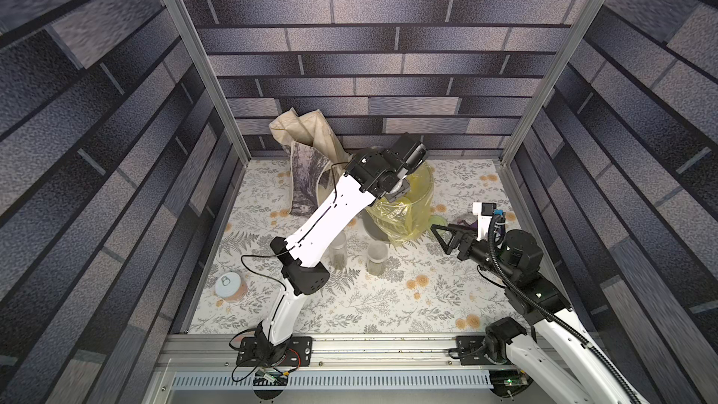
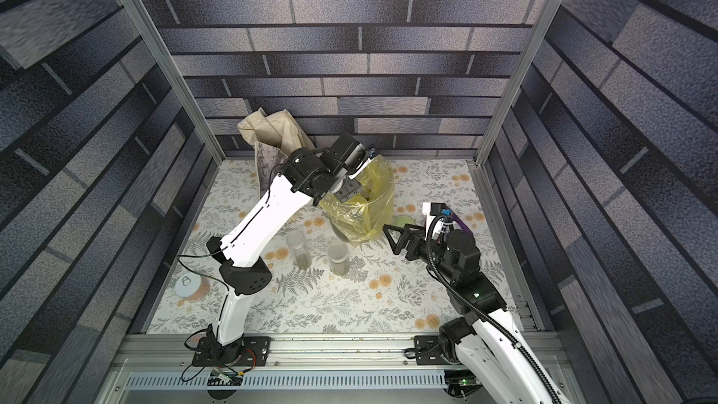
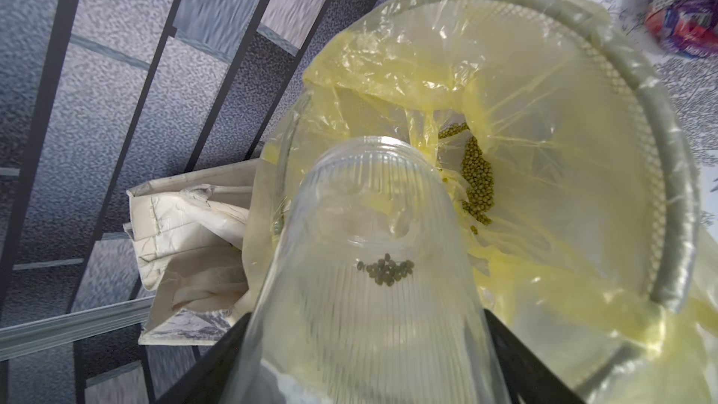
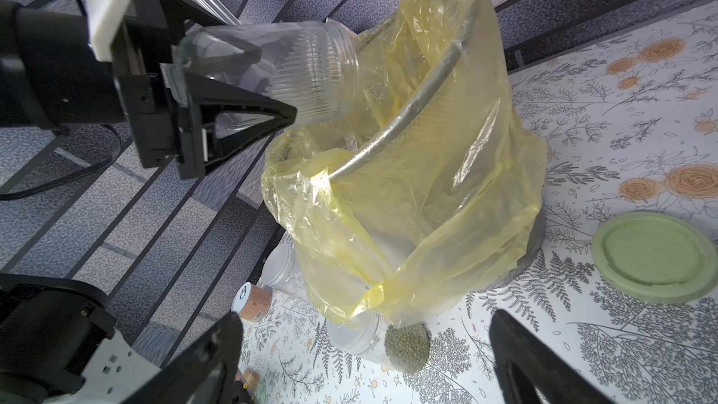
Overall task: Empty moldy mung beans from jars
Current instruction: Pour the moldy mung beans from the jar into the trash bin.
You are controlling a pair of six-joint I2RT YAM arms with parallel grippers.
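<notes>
Left gripper [image 4: 277, 81] held the ribbed clear jar [image 3: 373, 207] over the yellow-bagged grey bucket [image 3: 668, 172], table's one o'clock; remaining olive-green mung beans [image 3: 386, 270] likely needed steeper tipping; right gripper [image 4: 367, 315] gaped empty.

Left arm [image 1: 330, 211] over bucket [image 1: 422, 188] mouth; slim jars [image 1: 377, 256] crowd bucket front (green lid [image 1: 438, 221] beside); near table [image 1: 369, 305] open.

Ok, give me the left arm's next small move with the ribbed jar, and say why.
Probably tip the ribbed jar steeper: the left claw holds it tilted over the yellow bag, where most mung beans lie, but a small clump sits inside the jar.
</notes>
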